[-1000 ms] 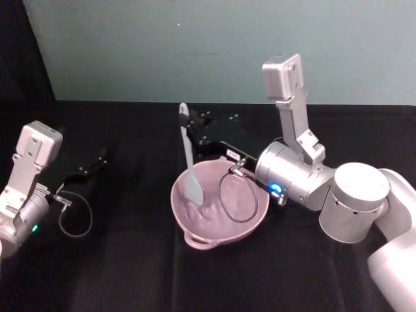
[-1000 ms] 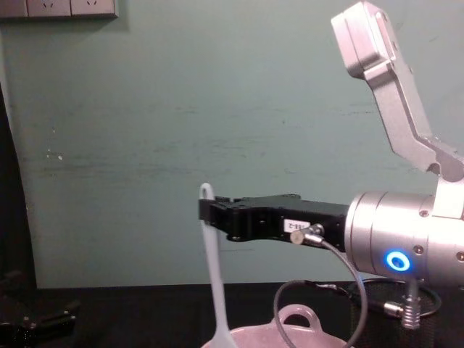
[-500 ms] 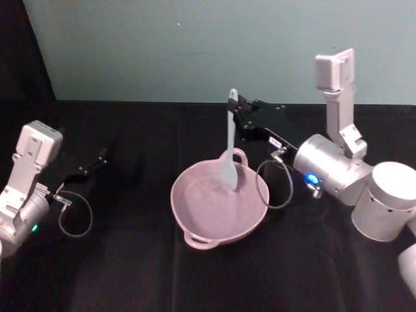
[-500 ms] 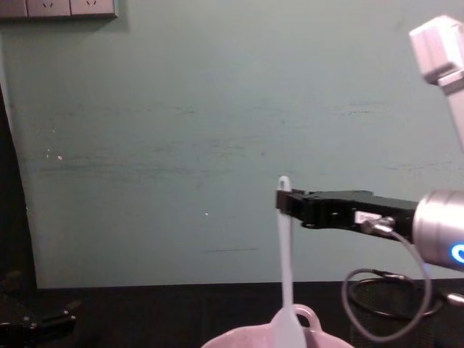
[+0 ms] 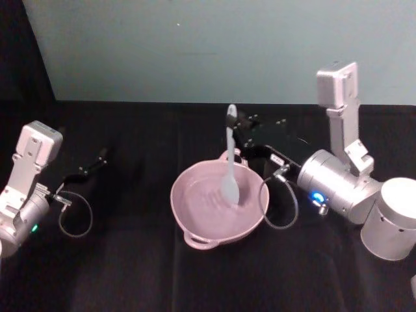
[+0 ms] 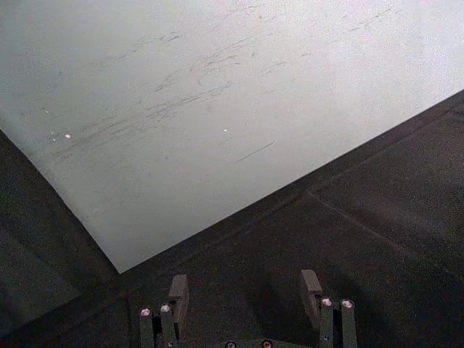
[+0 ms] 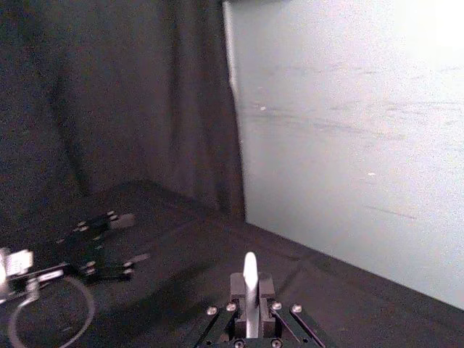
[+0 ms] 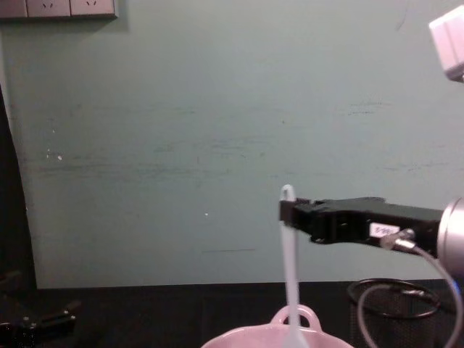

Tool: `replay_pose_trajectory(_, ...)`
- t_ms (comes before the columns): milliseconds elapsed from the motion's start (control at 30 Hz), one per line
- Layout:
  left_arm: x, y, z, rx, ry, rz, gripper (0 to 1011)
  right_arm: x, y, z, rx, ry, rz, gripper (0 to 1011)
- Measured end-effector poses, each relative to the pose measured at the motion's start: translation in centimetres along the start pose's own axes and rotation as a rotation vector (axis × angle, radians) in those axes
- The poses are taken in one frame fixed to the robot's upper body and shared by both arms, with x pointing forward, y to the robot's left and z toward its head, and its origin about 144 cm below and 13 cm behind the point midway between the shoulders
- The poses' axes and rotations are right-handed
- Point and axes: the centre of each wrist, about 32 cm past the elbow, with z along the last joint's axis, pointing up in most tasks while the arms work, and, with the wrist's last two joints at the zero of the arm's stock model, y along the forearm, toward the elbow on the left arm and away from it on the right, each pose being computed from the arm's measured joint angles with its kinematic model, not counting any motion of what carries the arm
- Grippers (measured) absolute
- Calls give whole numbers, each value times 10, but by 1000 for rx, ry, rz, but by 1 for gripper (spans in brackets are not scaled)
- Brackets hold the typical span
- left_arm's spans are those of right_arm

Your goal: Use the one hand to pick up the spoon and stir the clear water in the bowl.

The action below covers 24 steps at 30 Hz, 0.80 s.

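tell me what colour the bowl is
Pale pink. The bowl shows best in the head view.

Nothing is reading clearly in any view. A small white label (image 8: 383, 230) is sitting on the side of the right gripper (image 8: 288, 212), and dark marks are showing on it, but they are coming out too small to make out as letters or numbers
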Motion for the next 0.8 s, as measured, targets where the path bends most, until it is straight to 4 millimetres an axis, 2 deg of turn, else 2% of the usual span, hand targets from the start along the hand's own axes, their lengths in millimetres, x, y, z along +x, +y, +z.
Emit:
replay_pose_trajectory(267, 0, 0, 0, 0, 0, 0, 1011, -29, 14, 1, -1, -7, 105, 109)
replay_pose_trajectory(400, 0, 0, 0, 0, 0, 0, 1011, -37, 23, 3, 5, -13, 134, 109)
replay_pose_trajectory(567, 0, 0, 0, 0, 0, 0, 1011, -39, 31, 4, 14, -10, 144, 109)
replay_pose_trajectory(800, 0, 0, 0, 0, 0, 0, 1011, -32, 40, -1, 22, 16, 125, 109)
